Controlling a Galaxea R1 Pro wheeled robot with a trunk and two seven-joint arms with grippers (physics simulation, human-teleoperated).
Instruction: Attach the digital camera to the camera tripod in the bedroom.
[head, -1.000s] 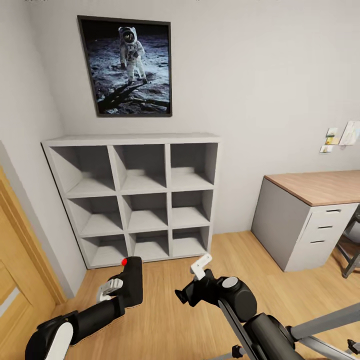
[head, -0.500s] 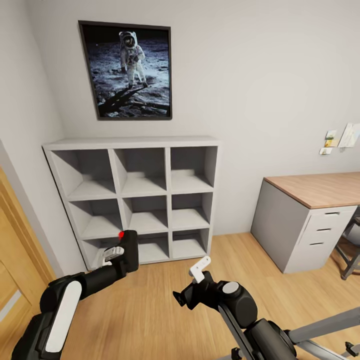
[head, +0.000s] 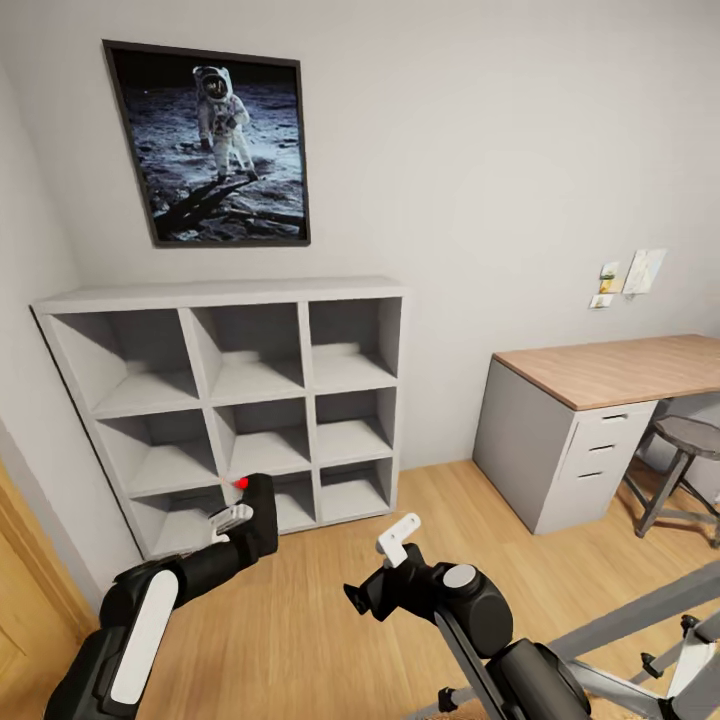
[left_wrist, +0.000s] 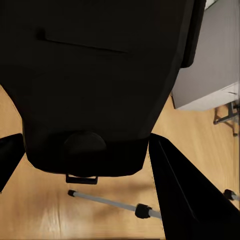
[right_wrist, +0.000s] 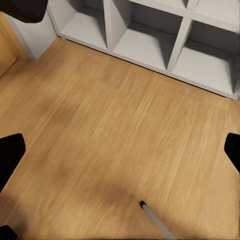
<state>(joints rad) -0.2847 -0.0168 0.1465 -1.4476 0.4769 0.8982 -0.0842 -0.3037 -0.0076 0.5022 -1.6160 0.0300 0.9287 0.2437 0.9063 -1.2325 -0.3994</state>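
Left gripper (head: 243, 525), lower left of the head frame, is clamped on the digital camera (head: 258, 515), which is held up off the floor in front of the cube shelf's (head: 225, 295) bottom row; red button (head: 241, 483) on top. Left wrist frame: the camera body (left_wrist: 100, 80) fills the space between the dark fingers (left_wrist: 180, 190), with wood floor and a silver tripod leg (left_wrist: 107, 202) beyond. Right gripper (head: 400, 538), lower centre of the head frame, carries nothing; its fingertips sit at opposite edges of the right wrist frame, so the jaws stand apart. Camera tripod: legs (head: 640, 610) at lower right of the head frame; the pan head is probably out of view past the right edge, not confirmed. Judgement: camera looks rigid, light, smooth-sided and breakable at the lens, so the flat-side grip suits it, leaving the base clear for mounting. Desk (head: 610, 365) stands at right.
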